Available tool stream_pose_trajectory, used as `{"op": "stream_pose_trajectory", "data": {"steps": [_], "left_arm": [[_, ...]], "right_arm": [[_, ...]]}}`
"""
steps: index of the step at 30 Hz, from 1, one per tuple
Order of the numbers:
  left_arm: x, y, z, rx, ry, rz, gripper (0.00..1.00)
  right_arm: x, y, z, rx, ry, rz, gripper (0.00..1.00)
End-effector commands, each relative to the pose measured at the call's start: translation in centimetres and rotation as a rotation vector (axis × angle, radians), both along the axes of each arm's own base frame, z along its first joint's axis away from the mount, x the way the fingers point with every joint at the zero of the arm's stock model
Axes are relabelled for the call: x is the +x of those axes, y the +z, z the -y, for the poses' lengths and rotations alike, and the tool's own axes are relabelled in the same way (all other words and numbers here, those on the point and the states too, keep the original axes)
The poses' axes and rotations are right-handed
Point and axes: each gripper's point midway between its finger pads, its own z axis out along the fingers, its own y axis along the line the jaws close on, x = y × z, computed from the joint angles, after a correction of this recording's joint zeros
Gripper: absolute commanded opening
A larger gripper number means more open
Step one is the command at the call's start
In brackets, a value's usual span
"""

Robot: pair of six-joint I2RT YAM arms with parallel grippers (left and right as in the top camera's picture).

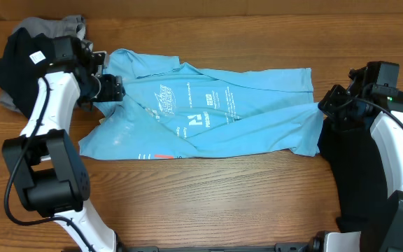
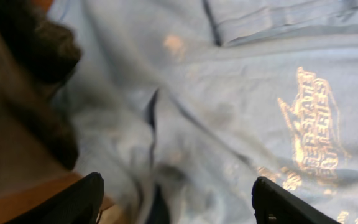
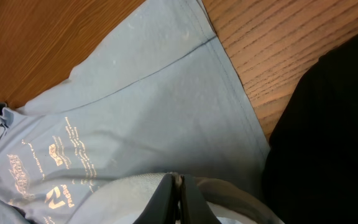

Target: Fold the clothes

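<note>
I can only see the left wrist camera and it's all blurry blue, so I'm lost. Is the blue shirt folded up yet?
Observer: Not yet. From above, the blue shirt lies stretched out long across the table. It is creased, not a neat bundle.
Operator: Where's the other arm's gripper?
Observer: The right gripper is at the shirt's right edge, with its fingers shut together.
Operator: Are there more clothes over there?
Observer: Yes. Some black cloth lies beside the shirt's right end, partly hidden by the right arm.
</note>
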Motion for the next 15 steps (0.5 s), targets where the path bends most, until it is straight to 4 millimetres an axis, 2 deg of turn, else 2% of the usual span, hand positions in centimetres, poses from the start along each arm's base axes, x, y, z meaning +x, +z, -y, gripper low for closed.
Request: {"op": "stream_pose_trajectory", "data": {"steps": [1,8,13,15], "left_arm": [[0.8,-1.9,1.0,0.004,-0.039,-0.020,0.77],[0.8,-5.4,2.6,0.000,-0.102,-0.071,0.70],[1.3,-5.4,2.7,0.001,-0.103,-0.056,0.50],[1.5,-4.9,2.7,0.002,-0.100,-0.045,0.36]], "right_arm": [[0.6,1.0,0.2,-0.006,0.003,0.033,0.04],[0.4,0.9,0.2,-0.004,0.002,0.026,0.04],[0.0,0.7,0.1,0.000,0.002,0.008,0.04],[0.0,0.7,0.1,0.001,0.003,0.004,0.04]]}}
